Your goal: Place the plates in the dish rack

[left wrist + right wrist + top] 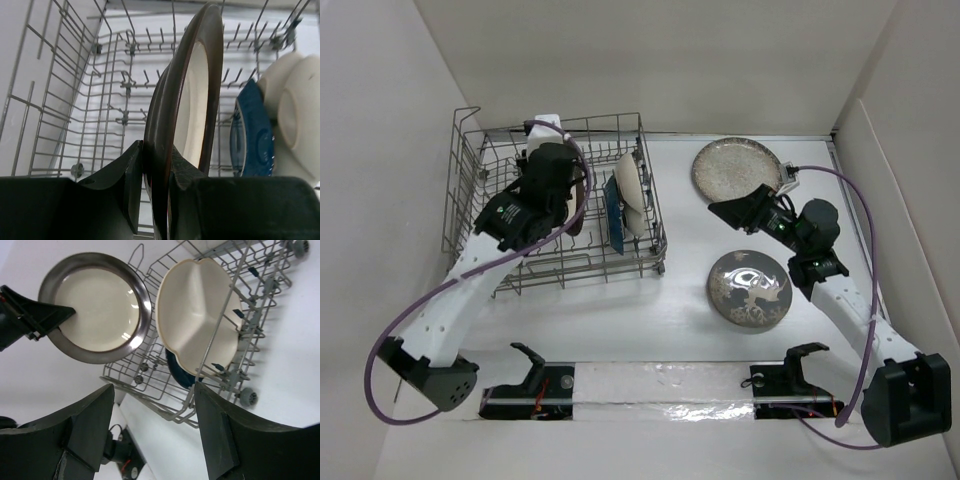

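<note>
Dish rack [470, 170] sits on the table [670, 320], toward its far left; all positions below are given relative to the rack. Left arm reaches in over the rack's near side. Left gripper [157, 165] is clenched on the upper rim of the silver-rimmed cream plate [192, 100], one finger on each face. The plate is held on edge, nearly upright, above the middle of the rack; its rim is clear of the wires. To the right of it, at the rack's right end, the dark blue teardrop dish [252, 132] stands on edge between tines. The cream three-section plate [197, 322] stands just beyond it, close against the rack's right wall. Outside the rack to the right, well apart from it, the right gripper [155, 425] hangs over the table with jaws spread wide, nothing between them. The speckled grey-beige plate [735, 168] lies flat to the rack's right, level with its far half. The grey plate with white deer design [748, 288] lies flat to the right, nearer than the rack's front edge.
</note>
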`<state>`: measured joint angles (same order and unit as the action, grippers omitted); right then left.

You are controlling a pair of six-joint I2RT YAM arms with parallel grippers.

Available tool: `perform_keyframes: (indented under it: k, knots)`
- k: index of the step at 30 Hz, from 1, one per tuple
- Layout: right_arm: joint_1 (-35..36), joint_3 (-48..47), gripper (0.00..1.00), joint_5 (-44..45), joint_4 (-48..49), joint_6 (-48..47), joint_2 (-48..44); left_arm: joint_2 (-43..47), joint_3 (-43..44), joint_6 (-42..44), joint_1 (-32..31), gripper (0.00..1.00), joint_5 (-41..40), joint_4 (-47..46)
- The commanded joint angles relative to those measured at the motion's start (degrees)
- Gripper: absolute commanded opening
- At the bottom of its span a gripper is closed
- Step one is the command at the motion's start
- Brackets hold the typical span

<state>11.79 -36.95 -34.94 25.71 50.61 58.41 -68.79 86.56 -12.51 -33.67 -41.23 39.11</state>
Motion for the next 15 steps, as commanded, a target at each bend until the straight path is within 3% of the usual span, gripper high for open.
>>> perform_keyframes:
  k: [1, 3, 15]
  knots:
    - [-0.2, -2.0, 0.70, 2.3, -3.0, -4.5, -1.2, 1.1, 0.3, -1.1, -0.7, 0.00, -3.8, -7.3]
    - [-0.2, -1.6, 0.70, 2.2, -2.7, -4.5, -0.9, 0.1, -0.6, -1.4, -3.0, 0.00, -4.9, -7.9]
    - [-0.2, -1.1, 0.69, 1.8, -2.4, -4.6, -1.5, -7.7, -3.6, -1.6, -3.0, 0.00, -6.4, -9.7]
